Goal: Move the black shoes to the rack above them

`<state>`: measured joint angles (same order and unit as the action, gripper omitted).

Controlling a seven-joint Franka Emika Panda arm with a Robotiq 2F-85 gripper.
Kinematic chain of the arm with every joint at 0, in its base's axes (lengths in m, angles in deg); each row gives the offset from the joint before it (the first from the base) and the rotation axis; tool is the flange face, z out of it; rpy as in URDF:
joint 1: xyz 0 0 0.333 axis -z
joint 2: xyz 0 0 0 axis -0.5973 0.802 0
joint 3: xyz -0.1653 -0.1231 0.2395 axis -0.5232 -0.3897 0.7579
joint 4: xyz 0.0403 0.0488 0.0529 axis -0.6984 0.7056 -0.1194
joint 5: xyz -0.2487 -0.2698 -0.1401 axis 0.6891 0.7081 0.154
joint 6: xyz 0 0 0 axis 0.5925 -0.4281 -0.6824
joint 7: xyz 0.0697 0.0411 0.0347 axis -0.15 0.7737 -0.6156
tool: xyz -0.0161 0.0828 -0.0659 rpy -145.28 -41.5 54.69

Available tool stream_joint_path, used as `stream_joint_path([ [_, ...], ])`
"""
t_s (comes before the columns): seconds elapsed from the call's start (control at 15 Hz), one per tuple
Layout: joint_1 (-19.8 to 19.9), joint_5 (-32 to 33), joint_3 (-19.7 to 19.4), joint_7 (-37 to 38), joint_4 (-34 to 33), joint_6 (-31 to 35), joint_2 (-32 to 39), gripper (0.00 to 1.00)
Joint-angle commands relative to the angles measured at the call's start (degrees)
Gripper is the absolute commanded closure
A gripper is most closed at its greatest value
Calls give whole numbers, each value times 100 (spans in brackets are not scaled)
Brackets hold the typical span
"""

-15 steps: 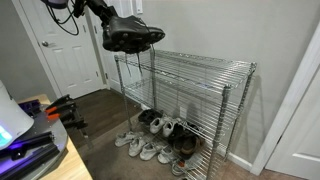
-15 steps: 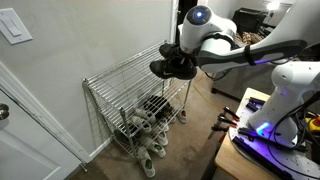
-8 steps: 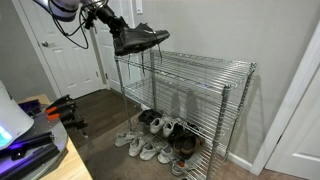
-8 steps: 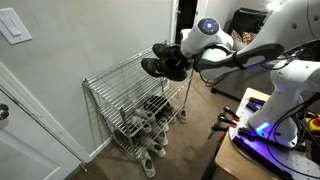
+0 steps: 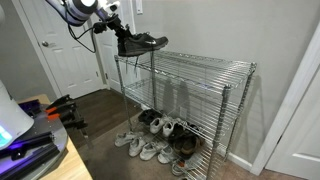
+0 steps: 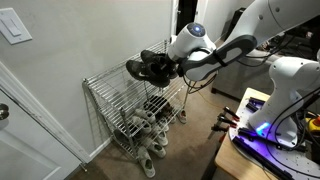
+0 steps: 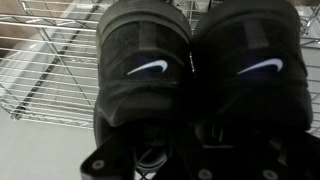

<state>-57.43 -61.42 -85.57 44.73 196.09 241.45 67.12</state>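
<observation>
So the rack [image 5: 205,62], the top wire tier of the chrome shelf, sits against the wall. The robot arm [image 6: 225,50] reaches over one end of it. There are rows of light sneakers [image 5: 150,140] on the lower tiers of the shelf. The black shoes [image 5: 143,42] hang side by side right over that end of the top tier; can't tell if they touch it. The gripper [image 5: 121,36] is clamped on them at the heel end.
</observation>
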Motion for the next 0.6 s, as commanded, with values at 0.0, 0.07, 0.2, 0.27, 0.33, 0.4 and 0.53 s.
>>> stream_joint_path([
  [0.0,1274,-26,1027,-14,-177,664,-452,93],
  [0.07,1679,-14,1369,-48,-169,798,-511,93],
  [0.2,2493,-10,2053,-81,-174,1029,-550,93],
  [0.27,2914,-6,2413,-99,-187,1144,-546,93],
  [0.33,3311,-5,2759,-111,-212,1246,-532,93],
  [0.4,3706,-2,3104,-130,-238,1367,-506,93],
  [0.53,4434,-2,3751,-157,-312,1536,-445,93],
])
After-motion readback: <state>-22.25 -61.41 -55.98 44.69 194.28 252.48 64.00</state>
